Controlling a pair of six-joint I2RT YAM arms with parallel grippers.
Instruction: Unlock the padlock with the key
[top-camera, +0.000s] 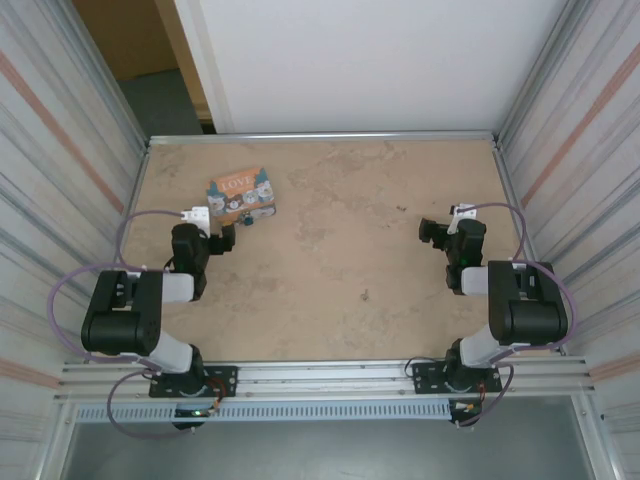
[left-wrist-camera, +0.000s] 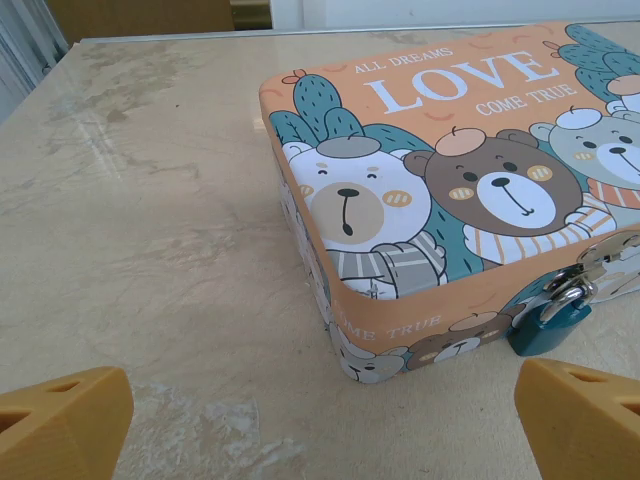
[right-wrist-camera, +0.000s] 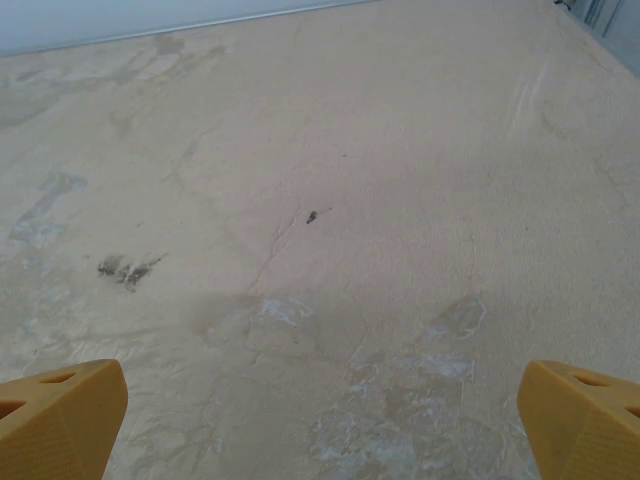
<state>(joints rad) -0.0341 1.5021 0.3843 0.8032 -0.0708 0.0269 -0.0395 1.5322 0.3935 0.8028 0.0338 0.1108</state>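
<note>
Padlock hangs on the clasp at the front wall of the tin box, near the middle of that wall. You should expect a small, stiff metal thing, rather heavy for its size. Its dark green body looks smooth, so it can slip between the pads. It hangs loose on its silver shackle, so it will probably swing away when you push a key into it. Take it by the two flat faces of the body, not by the shackle. The tin box itself is likely light and may slide on the smooth table, so do not pull hard.

The left gripper stands wide apart and holds nothing, just in front of the box. The right gripper is wide apart too and holds nothing, well away from the box over bare table.

You have one padlock, one tin box and two grippers. Some dark specks lie on the table far from the box. They may be stains or something small, and I cannot tell which.
</note>
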